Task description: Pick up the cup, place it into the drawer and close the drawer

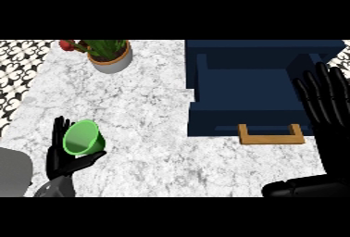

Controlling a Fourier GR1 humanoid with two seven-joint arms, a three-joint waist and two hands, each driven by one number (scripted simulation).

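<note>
A green cup (83, 138) lies tilted in my left hand (59, 160) at the lower left, its mouth turned up toward the view. The fingers rise behind the cup and the thumb is stretched out below it, so the hand is still open around it. A navy drawer (246, 83) stands pulled open at the right, with a wooden handle (271, 135) on its front. The inside of the drawer shows nothing in it. My right hand (328, 99) is open, fingers pointing up, over the drawer's right edge.
A potted plant with red flowers (109, 58) sits at the back of the marble counter (150, 115). A grey rounded shape (14, 173) shows at the lower left corner. Patterned tiles (17, 69) run along the left edge.
</note>
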